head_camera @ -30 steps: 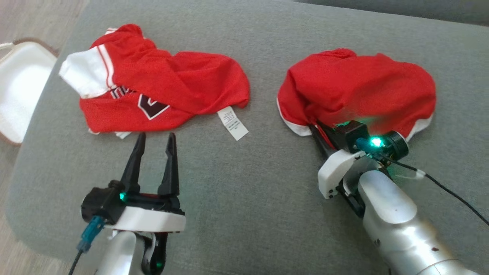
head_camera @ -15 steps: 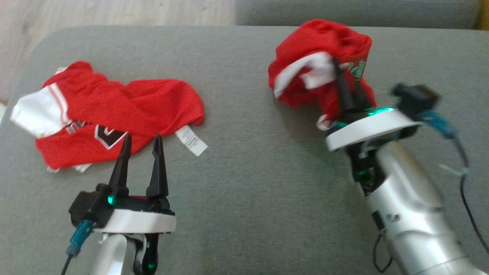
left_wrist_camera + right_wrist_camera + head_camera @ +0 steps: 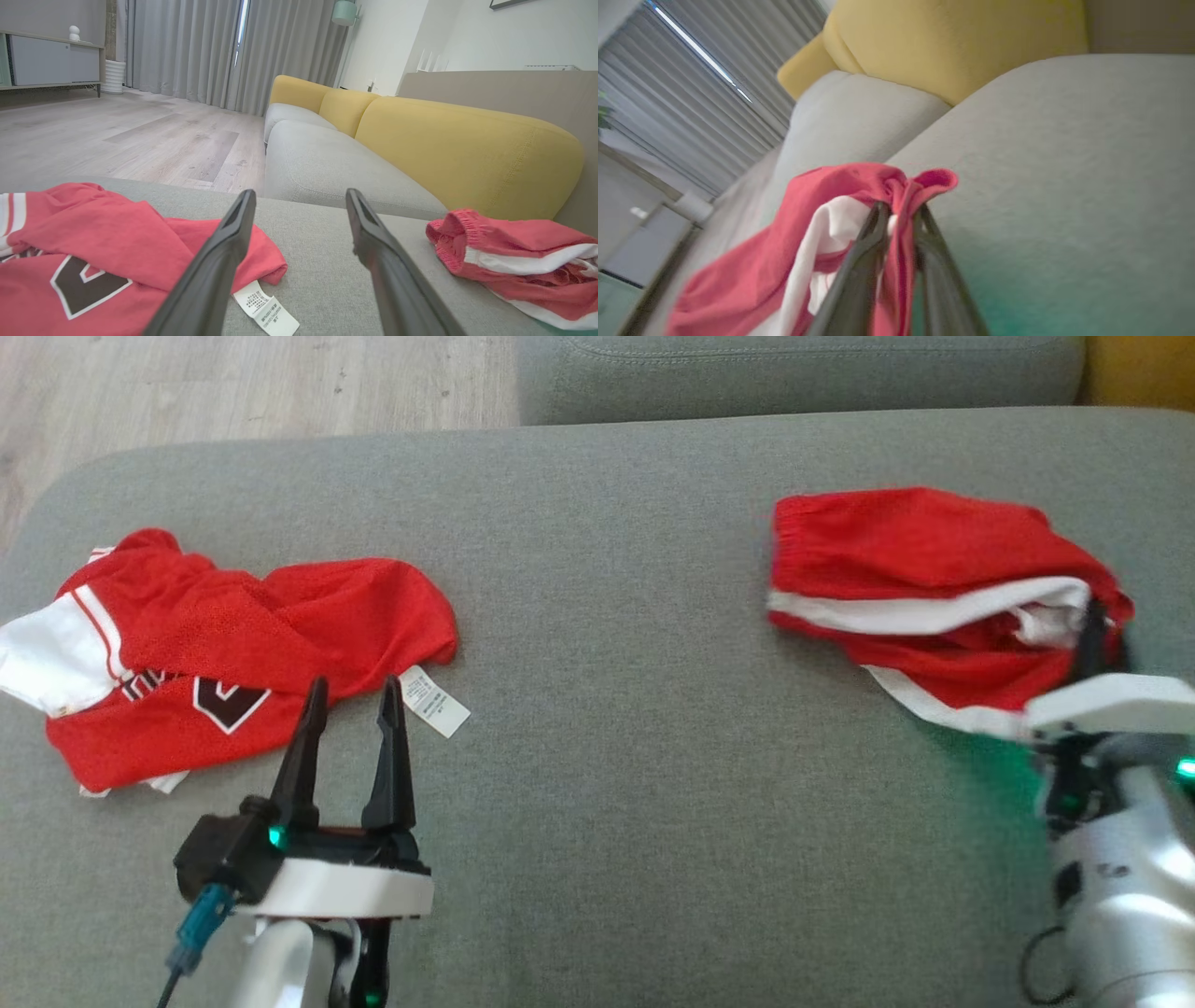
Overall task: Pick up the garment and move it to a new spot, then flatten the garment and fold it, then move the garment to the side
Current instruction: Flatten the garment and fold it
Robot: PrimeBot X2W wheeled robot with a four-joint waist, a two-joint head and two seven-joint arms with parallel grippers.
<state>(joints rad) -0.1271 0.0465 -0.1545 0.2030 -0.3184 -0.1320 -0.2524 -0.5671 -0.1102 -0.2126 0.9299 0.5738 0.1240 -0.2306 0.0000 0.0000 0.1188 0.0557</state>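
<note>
Right wrist view: right gripper (image 3: 901, 208) clamped on red shorts (image 3: 752, 261), tips buried in fold, blurred; left gripper (image 3: 354, 683) jaws apart, head view lower left.

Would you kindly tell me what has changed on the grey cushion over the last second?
The right fingers lifted the red mesh shorts with white trim, carried them rightward away from the red printed jersey, and laid them stretched out, still pinching one edge. The open left fingers shifted a little, and the jersey stayed put.
</note>
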